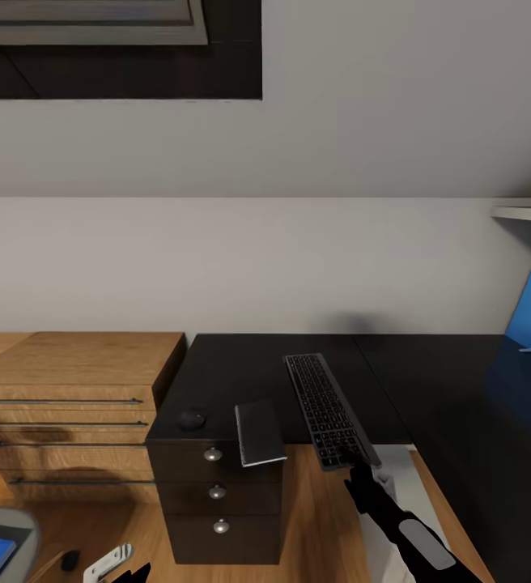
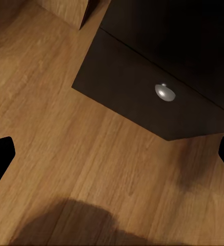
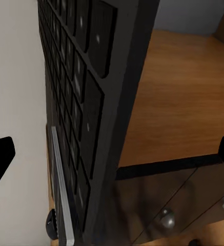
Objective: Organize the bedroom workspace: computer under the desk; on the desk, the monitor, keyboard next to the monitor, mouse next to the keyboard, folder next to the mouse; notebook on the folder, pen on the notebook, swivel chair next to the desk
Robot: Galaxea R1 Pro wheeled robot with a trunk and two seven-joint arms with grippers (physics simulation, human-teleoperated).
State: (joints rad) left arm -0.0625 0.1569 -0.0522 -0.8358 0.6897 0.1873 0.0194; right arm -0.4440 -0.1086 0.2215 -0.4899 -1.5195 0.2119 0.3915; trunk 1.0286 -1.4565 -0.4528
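the head view is taken from above and in front of the desk [image 1: 427, 380], facing forward and down toward the pale wall; the whole drawer stack [image 1: 217, 502], the keyboard [image 1: 328, 409] and the wooden shelving [image 1: 71, 405] are taken in from a moderate distance. the left wrist view is aimed down at the wooden floor [image 2: 65, 133] from low and close, with the bottom drawer [image 2: 153, 97] and one silver knob [image 2: 164, 92] caught at an angle. the right wrist view is set very near the keyboard [image 3: 86, 102], looking along its length, the drawers [image 3: 178, 200] seen beyond. the drawers are shared by all three views; the keyboard is shared by the head and right wrist views.
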